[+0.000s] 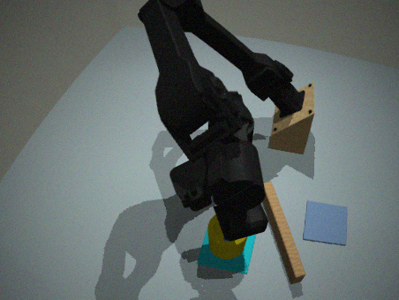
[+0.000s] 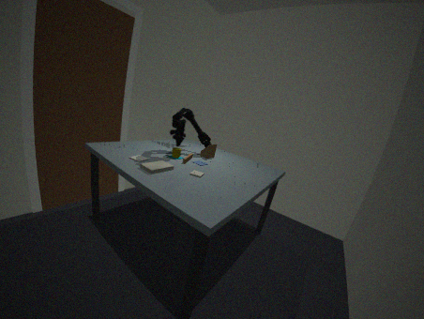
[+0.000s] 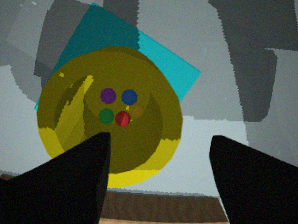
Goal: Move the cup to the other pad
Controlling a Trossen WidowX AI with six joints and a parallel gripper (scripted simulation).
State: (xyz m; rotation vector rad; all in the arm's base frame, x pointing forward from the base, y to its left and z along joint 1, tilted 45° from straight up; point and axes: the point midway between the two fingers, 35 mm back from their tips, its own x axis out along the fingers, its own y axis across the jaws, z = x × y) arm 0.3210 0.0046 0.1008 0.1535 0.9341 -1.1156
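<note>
A: Where does the cup sit?

B: Upright on the teal pad, on the surface. The pale blue pad lies well apart at about three o'clock in the top view, with a wooden bar between them.

A: And the hand?

B: Parted about halfway, holding nothing. In the wrist view its fingers stand clear above the rim, toward six o'clock of the cup.

A: How will the cup handle?

B: I judge it stiff, light and smooth-walled, so it may slip. Loose marbles roll at its bottom; any tilt could send them out.

A: Where would you grip?

B: Across the wall, on opposite sides just below the rim, keeping it level.
</note>
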